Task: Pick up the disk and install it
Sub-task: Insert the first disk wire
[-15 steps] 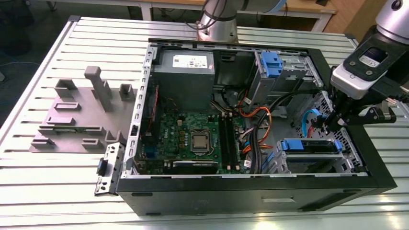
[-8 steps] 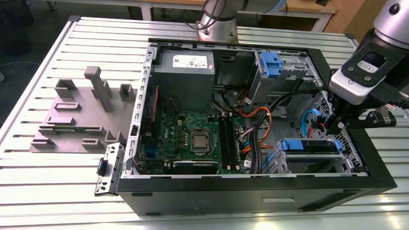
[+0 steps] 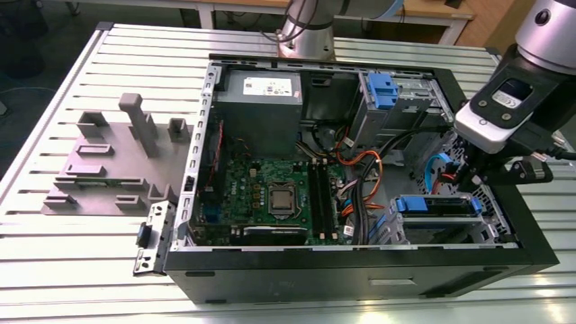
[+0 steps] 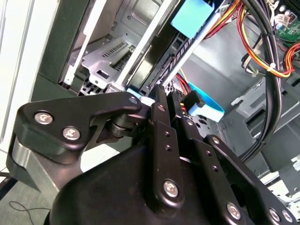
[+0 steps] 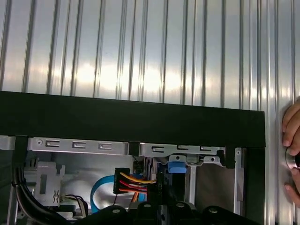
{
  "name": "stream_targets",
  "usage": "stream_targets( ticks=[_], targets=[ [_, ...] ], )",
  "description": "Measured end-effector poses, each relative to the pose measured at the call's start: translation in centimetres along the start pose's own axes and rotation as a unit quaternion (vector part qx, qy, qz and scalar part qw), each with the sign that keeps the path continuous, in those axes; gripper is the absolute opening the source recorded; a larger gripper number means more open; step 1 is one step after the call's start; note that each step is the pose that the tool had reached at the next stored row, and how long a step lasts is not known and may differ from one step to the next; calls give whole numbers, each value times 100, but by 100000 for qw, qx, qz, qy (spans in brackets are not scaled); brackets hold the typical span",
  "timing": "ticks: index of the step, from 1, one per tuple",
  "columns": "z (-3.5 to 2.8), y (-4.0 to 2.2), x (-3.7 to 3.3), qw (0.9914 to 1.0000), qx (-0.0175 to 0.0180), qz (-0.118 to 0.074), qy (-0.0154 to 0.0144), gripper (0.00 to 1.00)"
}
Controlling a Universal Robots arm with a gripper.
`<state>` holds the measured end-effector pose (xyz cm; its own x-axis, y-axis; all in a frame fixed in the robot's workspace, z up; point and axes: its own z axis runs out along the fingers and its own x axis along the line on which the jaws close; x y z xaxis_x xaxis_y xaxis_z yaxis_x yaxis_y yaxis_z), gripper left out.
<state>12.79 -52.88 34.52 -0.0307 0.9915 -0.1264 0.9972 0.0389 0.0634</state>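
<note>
The disk point(image 3: 438, 206), a flat drive with blue side rails, lies in the metal drive cage point(image 3: 396, 233) at the exterior view's lower right of the open computer case point(image 3: 360, 273). My gripper point(image 3: 474, 179) hangs just above the disk's end on the exterior view's right, beside the case wall. In the second wrist view the gripper point(image 4: 166, 93) is nearly shut, its tips against the blue rail end point(image 4: 135, 96) of a dark slanted slab point(image 4: 161, 61) that looks like the disk seen edge-on. Something is held between the fingers.
A grey power supply box point(image 3: 261, 94) and an upright blue latch piece point(image 3: 381, 91) stand at the back of the case. Orange and red cables point(image 3: 360, 169) run beside the motherboard point(image 3: 270, 196). A grey fixture point(image 3: 112, 162) sits on the slotted table. A person's hand point(image 5: 293, 150) rests at the table edge.
</note>
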Motion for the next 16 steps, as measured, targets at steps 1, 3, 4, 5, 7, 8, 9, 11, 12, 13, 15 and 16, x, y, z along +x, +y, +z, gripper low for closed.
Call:
stream_targets(
  ticks=[1,3,4,5,7,8,9,11,12,13,15,16],
  targets=[
    [3,-13,-7,100000,-130,-9,-3,17],
    [11,-37,-23,99999,-385,-41,-15,17],
    [16,-44,-36,99999,-464,-61,-14,17],
    [22,-49,-50,99999,-524,-76,-12,17],
    [28,-56,-70,99998,-603,-113,-13,17],
    [28,-56,-70,99998,-614,-119,-13,17],
    [28,-56,-70,99998,-617,-123,-15,17],
    [28,-57,-71,99998,-618,-119,-17,17],
    [28,-57,-71,99998,-618,-120,-15,17],
    [28,-57,-71,99998,-617,-119,-17,17],
    [29,-57,-71,99998,-620,-120,-15,17],
    [29,-57,-71,99998,-618,-120,-14,17]
  ],
)
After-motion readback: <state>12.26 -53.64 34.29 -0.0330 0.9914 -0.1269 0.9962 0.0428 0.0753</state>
